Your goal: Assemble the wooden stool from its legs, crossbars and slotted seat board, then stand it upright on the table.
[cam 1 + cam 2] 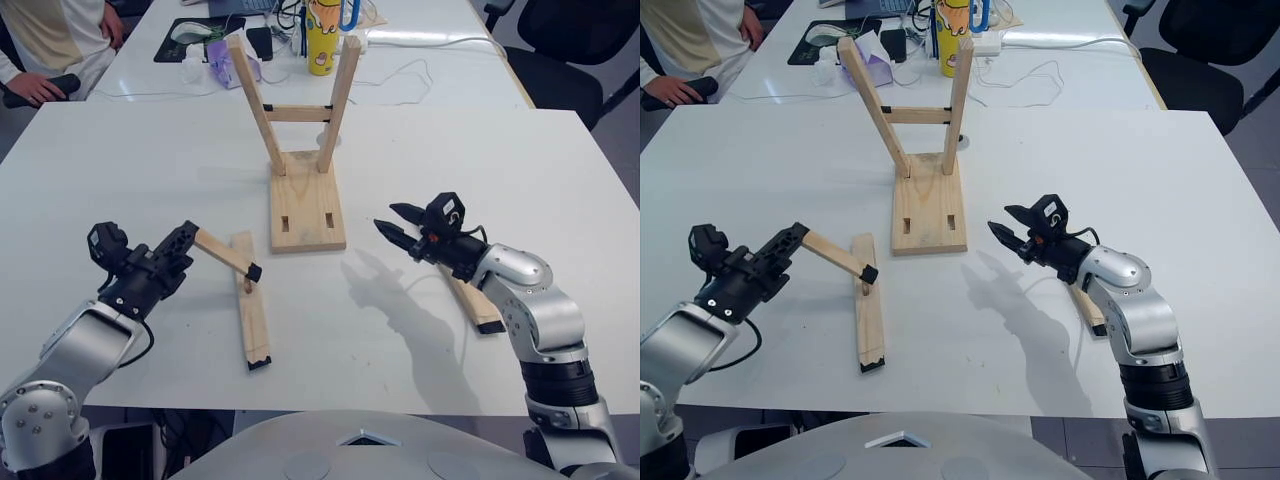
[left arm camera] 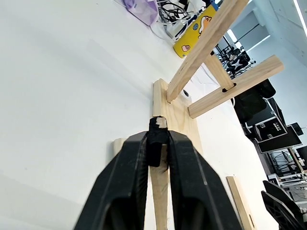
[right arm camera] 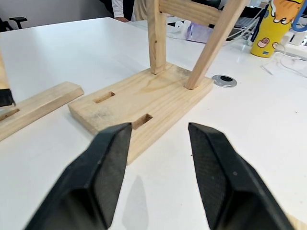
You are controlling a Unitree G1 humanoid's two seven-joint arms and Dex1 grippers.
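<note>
The slotted seat board (image 1: 306, 214) lies flat at mid-table. Two legs (image 1: 338, 95) stand in its far slots, joined by a crossbar (image 1: 298, 113); its two near slots (image 3: 104, 97) are empty. My left gripper (image 1: 187, 240) is shut on a short wooden bar (image 1: 224, 254) with a black tip, held slanted so the tip rests over a loose leg (image 1: 251, 312) lying on the table. My right gripper (image 1: 386, 218) hangs open just right of the board's near end, nothing between its fingers (image 3: 109, 158). Another loose leg (image 1: 478, 305) lies partly under my right forearm.
On the far desk stand a yellow cup (image 1: 322, 40), a purple object (image 1: 222, 62), cables and a mouse pad. A person sits at the far left corner. An office chair (image 1: 575, 50) stands at the back right. The table's front edge is close to my arms.
</note>
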